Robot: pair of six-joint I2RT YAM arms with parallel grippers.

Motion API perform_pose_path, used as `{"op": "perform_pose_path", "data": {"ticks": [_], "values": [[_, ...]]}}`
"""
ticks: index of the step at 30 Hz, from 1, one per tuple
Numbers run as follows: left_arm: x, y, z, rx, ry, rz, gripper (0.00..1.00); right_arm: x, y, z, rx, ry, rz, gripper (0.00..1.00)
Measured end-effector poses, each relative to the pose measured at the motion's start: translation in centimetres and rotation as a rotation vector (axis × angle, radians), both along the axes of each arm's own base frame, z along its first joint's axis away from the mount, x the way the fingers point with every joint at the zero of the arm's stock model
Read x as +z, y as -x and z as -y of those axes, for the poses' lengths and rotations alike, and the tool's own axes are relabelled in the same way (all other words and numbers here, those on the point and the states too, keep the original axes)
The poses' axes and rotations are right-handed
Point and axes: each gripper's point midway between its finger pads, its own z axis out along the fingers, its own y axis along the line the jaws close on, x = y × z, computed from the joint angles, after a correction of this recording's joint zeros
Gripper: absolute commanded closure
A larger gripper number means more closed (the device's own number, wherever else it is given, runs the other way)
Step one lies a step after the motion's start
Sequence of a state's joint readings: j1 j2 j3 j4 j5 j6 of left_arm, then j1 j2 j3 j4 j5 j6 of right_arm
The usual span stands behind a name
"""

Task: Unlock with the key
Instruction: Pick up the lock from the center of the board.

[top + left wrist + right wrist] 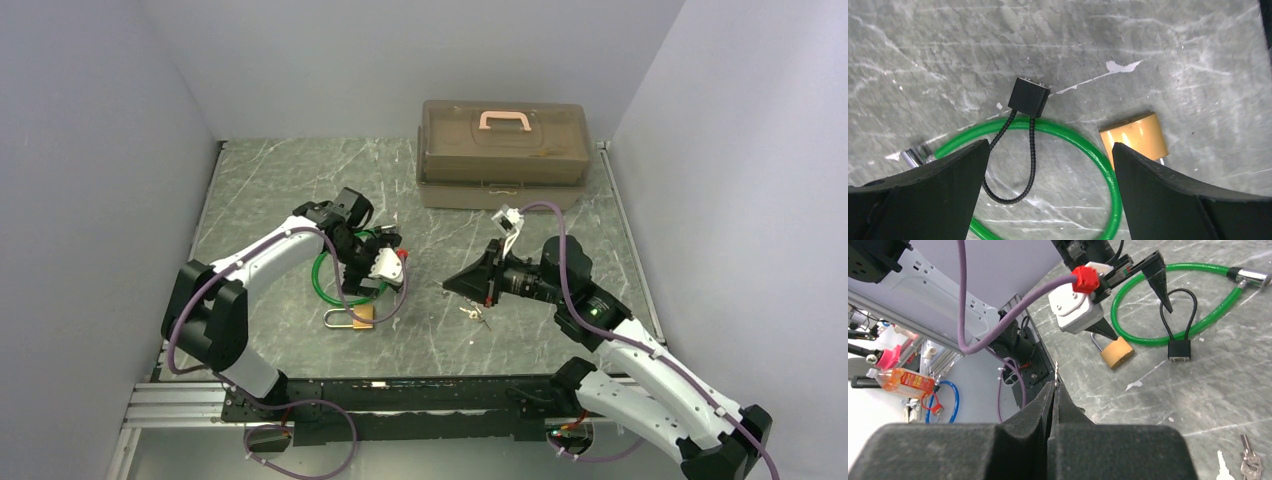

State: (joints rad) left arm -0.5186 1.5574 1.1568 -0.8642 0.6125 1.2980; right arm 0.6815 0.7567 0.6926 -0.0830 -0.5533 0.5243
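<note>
- The left gripper (1049, 145) is wide open and holds nothing.
- It hangs over the table (290, 180), pointing down.
- Right below it lies the brass padlock (1134, 135), just beside one finger (1168, 190).
- A green cable ring (1083, 142) runs under the gap between the two fingers.
- A little black lock (1029, 97) with a black cord loop lies on that ring, just past the fingertips.
- The right gripper (1054, 386) is squeezed tight.
- A thin silver bit sticks out of its tips. It looks like the key (1056, 371), seen from its thin edge.
- The right gripper points at the padlock but is well apart from it.
- More little keys (1249, 462) lie on the table under the right gripper.
</note>
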Motion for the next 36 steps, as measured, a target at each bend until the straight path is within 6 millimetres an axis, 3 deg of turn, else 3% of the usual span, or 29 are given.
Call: {"op": "perform_pose_path", "data": {"ticks": [8, 14, 20, 30, 36], "values": [[-2.3, -1.3, 1.2, -0.227, 0.001, 0.143, 0.01, 0.5, 0.7, 2.0, -0.068, 0.005, 0.008, 1.0], [-5.0, -2.5, 3.2, -0.306, -0.036, 0.104, 0.12, 1.5, 0.1, 2.5, -0.103, 0.012, 0.023, 1.0], [-7.3, -3.0, 3.4, -0.331, -0.1, 0.058, 0.23, 1.8, -1.1, 2.7, -0.131, 0.024, 0.025, 1.0], [-7.9, -3.8, 3.6, -0.327, -0.159, 0.025, 0.43, 1.4, -2.1, 3.4, -0.136, 0.028, 0.0, 1.0], [-8.0, -3.8, 4.3, -0.334, -0.173, 0.019, 0.42, 1.5, -2.2, 3.6, -0.128, 0.022, -0.003, 1.0]]}}
